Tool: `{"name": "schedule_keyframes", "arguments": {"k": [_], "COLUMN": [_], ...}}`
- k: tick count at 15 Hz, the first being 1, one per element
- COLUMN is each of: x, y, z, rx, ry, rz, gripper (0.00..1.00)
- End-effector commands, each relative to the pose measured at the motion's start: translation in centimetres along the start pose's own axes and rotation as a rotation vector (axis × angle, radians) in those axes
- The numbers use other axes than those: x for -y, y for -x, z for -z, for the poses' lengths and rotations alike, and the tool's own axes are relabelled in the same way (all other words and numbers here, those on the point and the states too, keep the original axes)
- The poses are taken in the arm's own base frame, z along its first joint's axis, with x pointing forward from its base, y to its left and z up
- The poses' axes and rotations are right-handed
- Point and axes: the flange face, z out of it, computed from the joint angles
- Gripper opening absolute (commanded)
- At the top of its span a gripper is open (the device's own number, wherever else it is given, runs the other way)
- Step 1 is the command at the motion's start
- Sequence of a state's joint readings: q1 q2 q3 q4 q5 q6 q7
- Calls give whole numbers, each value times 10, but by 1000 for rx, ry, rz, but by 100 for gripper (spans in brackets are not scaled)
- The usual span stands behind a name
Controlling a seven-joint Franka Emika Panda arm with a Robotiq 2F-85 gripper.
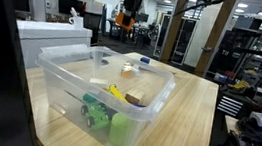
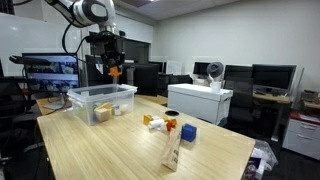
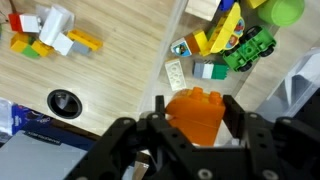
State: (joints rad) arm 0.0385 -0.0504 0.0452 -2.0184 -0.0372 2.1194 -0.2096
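**Arm raised over the work surface.** The claw (image 3: 195,120) hangs well above a wooden table (image 3: 120,70). Its two fingers (image 3: 160,112) are drawn partway together and press on opposite sides of an orange block (image 3: 195,105). The block sits directly between them, held in the air and touching nothing else.

In both exterior views the block shows as an orange spot at the claw's tip (image 2: 115,71) (image 1: 125,22).

Below the claw, and ahead of it to the right in the wrist view, stands a clear bin (image 1: 68,96). It holds a green toy vehicle (image 3: 255,45), a green cylinder (image 3: 285,10) and a cluster of yellow and blue bricks (image 3: 215,35).

Below and ahead to the claw's left, outside the bin, loose bricks (image 3: 50,35) in white, yellow and green lie on the bare wood. A black round cable hole in the tabletop lies nearer the claw on that same side, apart from the bricks.

Whether the block hangs exactly over the bin's opening or just beside its rim cannot be told.
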Motion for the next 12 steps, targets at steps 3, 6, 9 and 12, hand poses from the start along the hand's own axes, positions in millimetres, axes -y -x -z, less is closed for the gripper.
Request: {"name": "schedule_keyframes", "arguments": {"k": [3,6,9,12], "x": [2,-33,-107,-186], "y": [29,24,30,56], "z": [-7,-11,-19,-38], "rx": [77,74,87,137], "ry": [-13,13,69,163], "rz": [80,21,-108,-214], "gripper": [90,100,100,100]}}
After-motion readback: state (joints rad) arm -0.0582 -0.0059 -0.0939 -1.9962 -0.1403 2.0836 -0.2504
